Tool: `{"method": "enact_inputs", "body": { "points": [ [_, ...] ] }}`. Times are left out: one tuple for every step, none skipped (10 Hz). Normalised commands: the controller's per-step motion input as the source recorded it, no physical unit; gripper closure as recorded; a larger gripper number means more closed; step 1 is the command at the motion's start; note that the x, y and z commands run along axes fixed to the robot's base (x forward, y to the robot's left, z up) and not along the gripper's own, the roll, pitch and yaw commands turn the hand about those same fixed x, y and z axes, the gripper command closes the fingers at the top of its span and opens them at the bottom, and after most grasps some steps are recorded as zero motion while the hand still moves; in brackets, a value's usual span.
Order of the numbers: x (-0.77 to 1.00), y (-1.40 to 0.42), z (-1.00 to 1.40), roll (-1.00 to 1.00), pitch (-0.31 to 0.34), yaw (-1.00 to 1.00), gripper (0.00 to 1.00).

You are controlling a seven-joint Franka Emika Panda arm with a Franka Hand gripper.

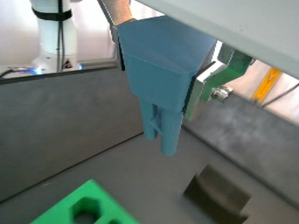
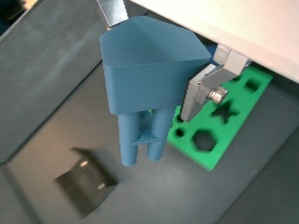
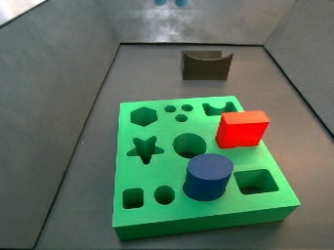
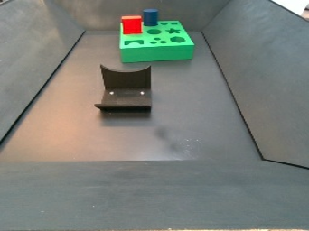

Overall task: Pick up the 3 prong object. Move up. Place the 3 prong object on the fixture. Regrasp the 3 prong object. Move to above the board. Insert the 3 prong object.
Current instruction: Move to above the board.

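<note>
The claw is closed on the 3 prong object, a slate-blue plastic piece with a broad pointed upper body and slim prongs hanging down. In both wrist views the silver finger plates press against the piece's wide upper part, and the prongs point down at the dark floor without touching it. The piece hangs in the air, clear of everything below.

In a wrist view the fixture, a dark block with a curved notch, stands on the floor below the prong tips and well apart from them. The board, a bright green slab with a star and a hexagon cut-out visible, lies on the floor on the far side of the held piece from the fixture.

In a side view the board fills the near floor, with the fixture standing beyond its far edge. A red cube and a dark blue cylinder sit upright on top of the board, near each other but not touching. At the top edge of this view only two small blurred blue shapes show above the fixture; they are the tips of the piece's prongs. In a side view the fixture stands alone mid-floor, the board well behind it.
</note>
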Motion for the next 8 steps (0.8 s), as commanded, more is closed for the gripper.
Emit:
{"method": "enact_inputs", "body": {
  "points": [
    [-0.17,-0.05,0.05,-1.0,-0.057,-0.07,1.0],
    [-0.17,-0.01,0.04,-1.0,-0.082,-0.07,1.0],
    [-0.18,0.05,0.03,-1.0,-0.148,-0.06,1.0],
    [-0.18,0.07,0.02,-0.91,-0.189,-0.05,1.0],
    [-0.19,0.09,0.02,-0.64,-0.206,-0.02,1.0],
    [-0.18,0.08,0.02,-0.52,-0.208,-0.02,1.0],
    [-0.14,0.06,0.01,-0.3,-0.176,0.0,1.0],
    [-0.12,0.06,0.01,-0.23,-0.155,0.0,1.0]
  ]
}}
